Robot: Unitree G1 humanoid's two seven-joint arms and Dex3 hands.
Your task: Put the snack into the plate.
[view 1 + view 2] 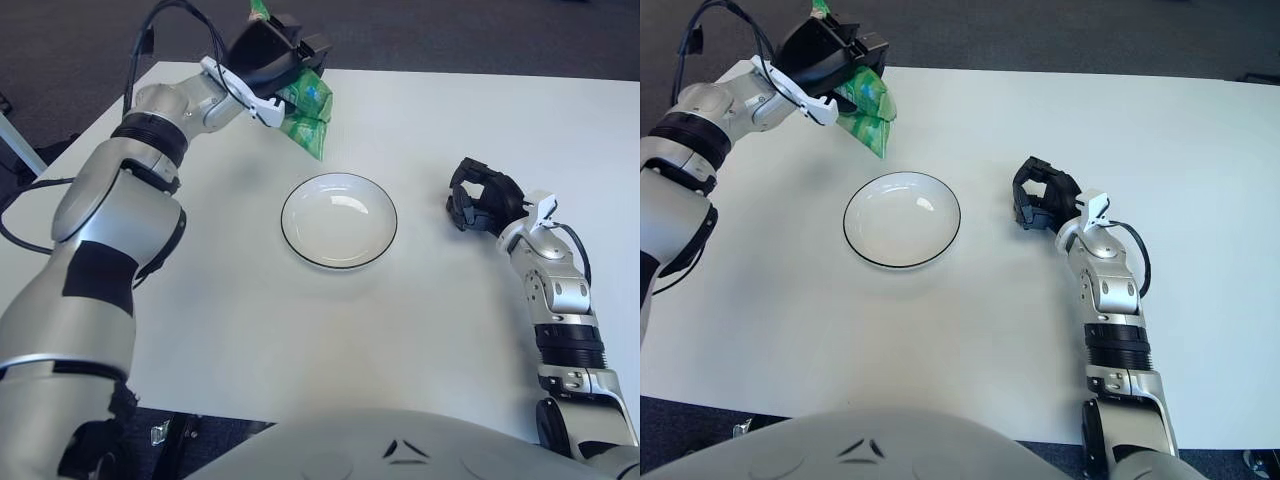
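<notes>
A green snack (pixel 308 112) with blue marks, a white, black-rimmed plate (pixel 339 220), a white table (pixel 450 130).

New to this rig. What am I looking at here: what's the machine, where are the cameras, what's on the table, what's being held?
It is a humanoid robot with two arms, each ending in a three-finger hand. Both pictures come from a stereo camera on its head, looking down at the table, so they show one scene from slightly different spots; the grey curve at the bottom is the robot's own body.

On the white table sits one white plate with a dark rim, with nothing in it.

The left hand is raised near the table's far left, fingers closed around a green snack packet, which hangs down from the hand, behind and to the left of the plate. It is not over the plate yet.

The right hand shows to the right of the plate, fingers curled, holding nothing.
</notes>
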